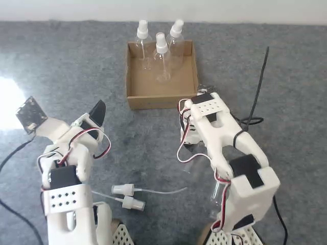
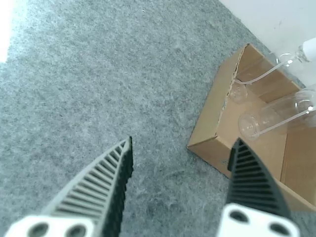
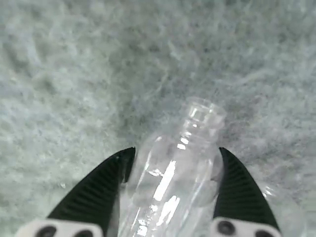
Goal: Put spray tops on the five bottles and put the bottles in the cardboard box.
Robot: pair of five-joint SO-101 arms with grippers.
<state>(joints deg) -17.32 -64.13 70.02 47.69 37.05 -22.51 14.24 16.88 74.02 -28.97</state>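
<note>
- While the far edge of the grey table (image 1: 61, 66) runs just behind the cardboard box (image 1: 161, 102), a wide grey stretch lies to the box's left and between the box and the left arm (image 1: 66, 173).
- Right arm (image 1: 225, 138): reaches forward from the near edge, wrist just beside the box's near right corner. Tight there.
- Left arm: sits at the near left, well apart from the box, aimed out over the grey.
- Cardboard box: square, open top, centred at the far edge. The left wrist view has its near corner (image 2: 212, 133) ahead of the gripper, not touching.
- Capped bottles (image 1: 162, 58): three, clear, upright, white spray heads on. They are bunched in the far half of the box. The near half shows brown floor.
- Right gripper (image 3: 176, 150): jaws pressed against both sides of the held bottle (image 3: 173, 182). It is clear, its neck open, pointing away from the wrist over the grey.
- Left gripper (image 2: 184, 143): jaws spread wide, grey table and the box corner showing between them.
- Second bottle (image 1: 218, 193): clear, beside the right arm's lower part, partly hidden by it.
- Spray tops (image 1: 123, 190): two, white, lying side by side on the table between the arms, near the left arm's base. One thin dip tube trails toward the right arm.
- Black cable (image 1: 260, 87): runs up the table's right side, apart from the box.
</note>
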